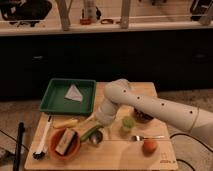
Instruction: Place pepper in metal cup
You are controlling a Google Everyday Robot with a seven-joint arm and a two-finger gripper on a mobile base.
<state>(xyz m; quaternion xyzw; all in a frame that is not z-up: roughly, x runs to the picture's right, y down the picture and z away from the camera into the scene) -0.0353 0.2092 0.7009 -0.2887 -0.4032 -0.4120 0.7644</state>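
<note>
While pincer (99,128) hangs at pepper (89,134) | metal cup (97,138) nxt to it

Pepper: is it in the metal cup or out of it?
Out. The pepper lies slanted on the board, one end beside the metal cup. The tool hangs just above them.

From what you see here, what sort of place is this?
Probably a kitchen-style workspace: dark cabinets under a counter, a wooden table with an orange bowl and fork. The gripper sits by the pepper.
</note>
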